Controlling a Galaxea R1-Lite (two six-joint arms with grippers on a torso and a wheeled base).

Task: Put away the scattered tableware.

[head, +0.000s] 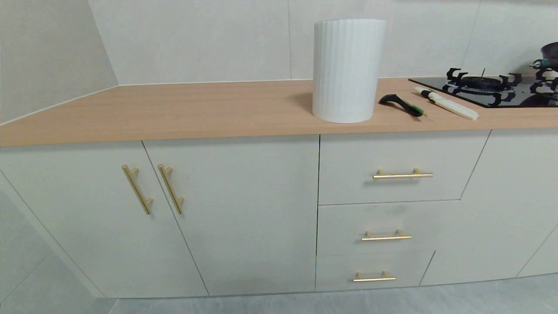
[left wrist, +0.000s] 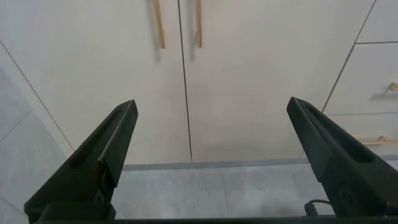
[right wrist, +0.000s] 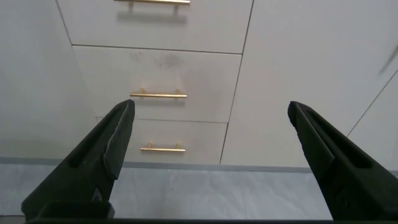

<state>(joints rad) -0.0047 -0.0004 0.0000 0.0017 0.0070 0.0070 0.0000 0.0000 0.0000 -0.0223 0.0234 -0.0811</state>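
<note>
On the wooden countertop (head: 183, 109) lie a black-handled utensil with a green end (head: 402, 104) and a white utensil (head: 445, 103), side by side just right of a tall white ribbed container (head: 347, 69). My left gripper (left wrist: 211, 112) hangs low in front of the double cabinet doors (left wrist: 183, 74), open with nothing between its fingers. My right gripper (right wrist: 211, 112) hangs low in front of the drawer stack (right wrist: 158, 74), also open and holding nothing.
A black gas hob (head: 492, 89) sits at the right end of the counter, with a dark pot (head: 550, 54) at the view's edge. Below are two doors with gold handles (head: 152, 189) and three drawers (head: 388, 205). Grey tiled floor (head: 305, 303) lies in front.
</note>
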